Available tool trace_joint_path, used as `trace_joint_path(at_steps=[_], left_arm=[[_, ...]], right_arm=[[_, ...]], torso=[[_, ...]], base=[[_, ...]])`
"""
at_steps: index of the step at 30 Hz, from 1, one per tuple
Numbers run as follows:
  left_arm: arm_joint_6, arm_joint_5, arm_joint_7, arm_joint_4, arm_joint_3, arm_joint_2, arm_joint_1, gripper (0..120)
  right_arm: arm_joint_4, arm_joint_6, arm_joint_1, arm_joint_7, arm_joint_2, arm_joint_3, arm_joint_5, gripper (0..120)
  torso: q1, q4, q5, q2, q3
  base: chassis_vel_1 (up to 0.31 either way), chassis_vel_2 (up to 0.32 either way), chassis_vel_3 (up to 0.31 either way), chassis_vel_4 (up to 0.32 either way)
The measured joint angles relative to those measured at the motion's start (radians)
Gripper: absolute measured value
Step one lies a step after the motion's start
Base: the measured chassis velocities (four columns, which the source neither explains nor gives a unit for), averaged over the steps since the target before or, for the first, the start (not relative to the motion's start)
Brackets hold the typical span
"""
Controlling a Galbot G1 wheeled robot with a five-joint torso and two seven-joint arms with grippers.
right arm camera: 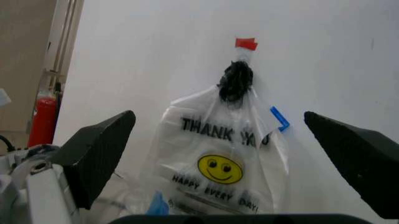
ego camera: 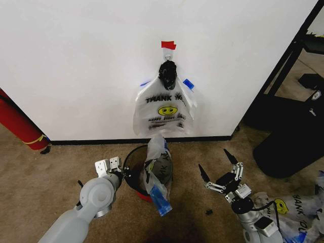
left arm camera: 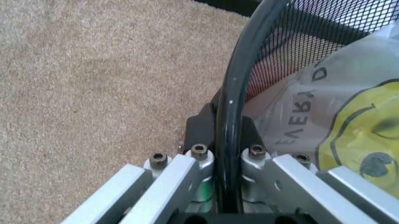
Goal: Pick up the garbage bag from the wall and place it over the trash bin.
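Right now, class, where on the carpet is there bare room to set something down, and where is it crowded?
Bare carpet lies left of the trash bin, up to the red cylinder. Crowded: the bin itself, gripped by the left end effector, and the right end effector.

garbage bag [ego camera: 164, 109] on wall [ego camera: 76, 61], trash bin [ego camera: 132, 169] below

Open carpet [ego camera: 212, 152] lies between the right gripper [ego camera: 218, 168], fingers [right arm camera: 100, 151] spread wide, and the garbage bag [ego camera: 164, 109] hanging on the wall [ego camera: 76, 61], with nothing standing between them. To that gripper's left, the trash bin [ego camera: 132, 174] stands below the bag, its mouth crowded by another crumpled plastic bag [ego camera: 158, 174]. The left gripper [left arm camera: 227, 135] clamps the bin's rim, blocking that side.
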Motion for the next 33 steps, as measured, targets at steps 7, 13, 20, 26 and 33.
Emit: trace_joint_path(at_steps=[7,13,20,26,33], left_arm=[[-0.021,0.069,0.032,-0.026,0.000,0.015,0.003,23],[-0.073,0.234,0.120,-0.050,-0.004,0.062,-0.006,43],[-0.171,0.588,0.435,-0.181,0.024,0.149,0.004,70],[0.016,0.619,0.611,-0.318,0.093,0.190,-0.068,90],[0.188,0.690,0.682,-0.262,0.282,0.203,-0.261,100]], right_arm=[[-0.029,-0.009,0.022,0.003,0.033,-0.009,-0.019,100],[-0.043,-0.012,0.021,0.009,0.048,-0.014,-0.034,100],[-0.057,-0.020,0.011,0.031,0.049,-0.017,-0.053,100],[-0.093,-0.037,0.022,0.070,0.065,-0.034,-0.096,100],[-0.109,-0.046,0.043,0.125,0.110,-0.032,-0.173,100]], torso=[[0.000,0.0001,0.0000,0.000,0.000],[0.000,0.0002,0.0000,0.000,0.000],[0.000,0.0001,0.0002,0.000,0.000],[0.000,0.0000,0.0003,0.000,0.000],[0.000,0.0000,0.0001,0.000,0.000]], base=[[0.000,0.000,0.000,0.000],[0.000,0.000,0.000,0.000],[0.000,0.000,0.000,0.000],[0.000,0.000,0.000,0.000],[0.000,0.000,0.000,0.000]])
